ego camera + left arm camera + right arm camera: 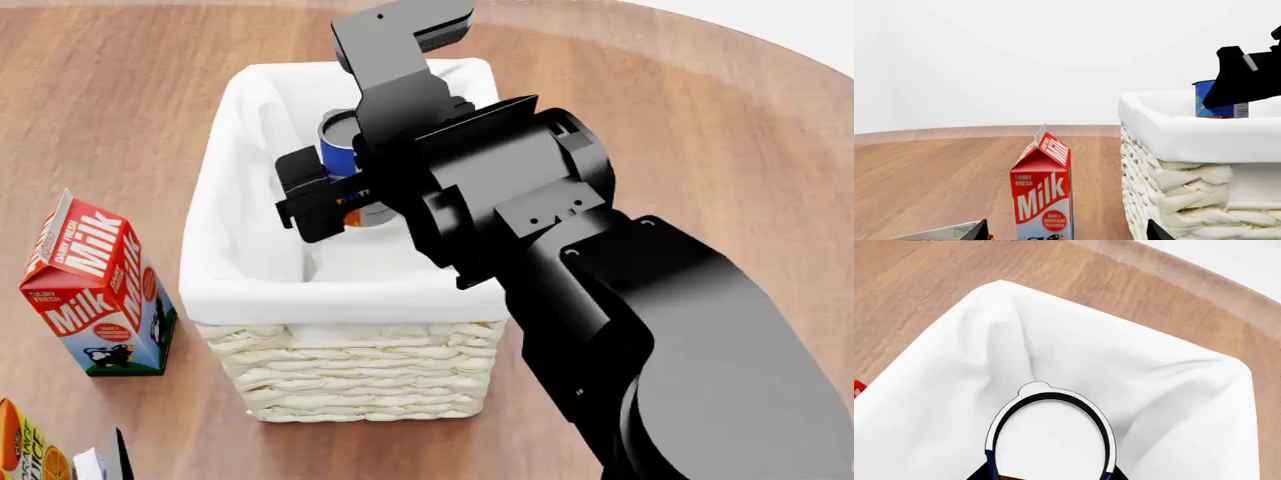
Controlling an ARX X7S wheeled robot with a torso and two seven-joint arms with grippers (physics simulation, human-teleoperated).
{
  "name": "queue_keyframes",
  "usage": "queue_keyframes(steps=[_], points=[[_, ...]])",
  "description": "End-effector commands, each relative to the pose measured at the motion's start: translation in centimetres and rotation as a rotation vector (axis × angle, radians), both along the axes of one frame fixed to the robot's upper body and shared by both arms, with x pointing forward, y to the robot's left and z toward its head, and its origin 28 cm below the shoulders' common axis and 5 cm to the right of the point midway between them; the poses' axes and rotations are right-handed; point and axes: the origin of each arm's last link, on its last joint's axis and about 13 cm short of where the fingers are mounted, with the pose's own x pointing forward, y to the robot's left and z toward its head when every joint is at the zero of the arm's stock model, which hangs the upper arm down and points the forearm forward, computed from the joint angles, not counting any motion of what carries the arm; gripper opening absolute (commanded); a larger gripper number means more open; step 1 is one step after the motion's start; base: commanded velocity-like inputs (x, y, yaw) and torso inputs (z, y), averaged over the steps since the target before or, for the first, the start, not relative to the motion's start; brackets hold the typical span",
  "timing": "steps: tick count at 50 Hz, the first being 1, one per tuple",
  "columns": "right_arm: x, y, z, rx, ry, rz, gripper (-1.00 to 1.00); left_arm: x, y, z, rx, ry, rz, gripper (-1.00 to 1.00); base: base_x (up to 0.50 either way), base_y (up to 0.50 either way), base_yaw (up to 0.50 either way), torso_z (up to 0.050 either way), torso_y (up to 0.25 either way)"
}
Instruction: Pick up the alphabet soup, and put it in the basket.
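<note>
So the alphabet soup (pixel 342 150) can is hanging inside the mouth of the basket (pixel 254 300), upright, blue label with the orange bit at the bottom, pale lid on top. From the left wrist camera you can see its top part (pixel 1206 100) poking just above the cloth rim (pixel 1187 135), so it isn't sitting on the bottom as far as I can tell. The right gripper (pixel 350 195) has it clamped, black fingers (pixel 310 205) pressed against the can's sides. The right wrist camera looks straight down on the lid (pixel 1049 437) with the white lining (pixel 1134 370) all around it.

The right arm (pixel 561 260) is big and black and blocks most of the basket's right side from the head view.

Off to the left of the basket, apart from it, a red and white milk carton (pixel 94 290) stands on the wooden table (pixel 694 110). Near the bottom left corner there's an orange carton (pixel 24 445), mostly cut off.

Left gripper (pixel 1064 232): only two dark fingertips show at the edge of its own camera, spread wide apart with nothing between them.
</note>
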Motion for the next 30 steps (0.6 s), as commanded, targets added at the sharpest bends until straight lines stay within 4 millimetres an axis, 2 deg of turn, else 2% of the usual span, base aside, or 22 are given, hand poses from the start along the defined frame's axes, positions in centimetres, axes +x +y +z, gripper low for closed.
queue_keyframes(steps=[1, 2, 23, 28, 30], points=[[0.1, 0.0, 0.6, -0.008, -0.028, 0.003, -1.0, 0.0, 0.0, 0.0, -0.013, -0.002, -0.015, 1.0, 0.0, 0.0, 0.0, 0.0, 0.0], [0.1, 0.0, 0.4, -0.038, -0.046, -0.034, 1.0, 0.0, 0.0, 0.0, -0.008, -0.003, -0.01, 1.0, 0.0, 0.0, 0.0, 0.0, 0.0], [0.2, -0.3, 0.7, -0.032, -0.051, -0.036, 1.0, 0.0, 0.0, 0.0, -0.005, -0.003, -0.011, 1.0, 0.0, 0.0, 0.0, 0.0, 0.0], [0.2, -0.5, 1.6, -0.038, -0.087, -0.028, 1.0, -0.1, 0.0, 0.1, -0.006, -0.006, -0.01, 1.0, 0.0, 0.0, 0.0, 0.0, 0.0], [-0.7, -0.8, 2.4, -0.038, -0.119, -0.016, 1.0, -0.1, 0.0, 0.1, -0.005, -0.006, -0.009, 1.0, 0.0, 0.0, 0.0, 0.0, 0.0]])
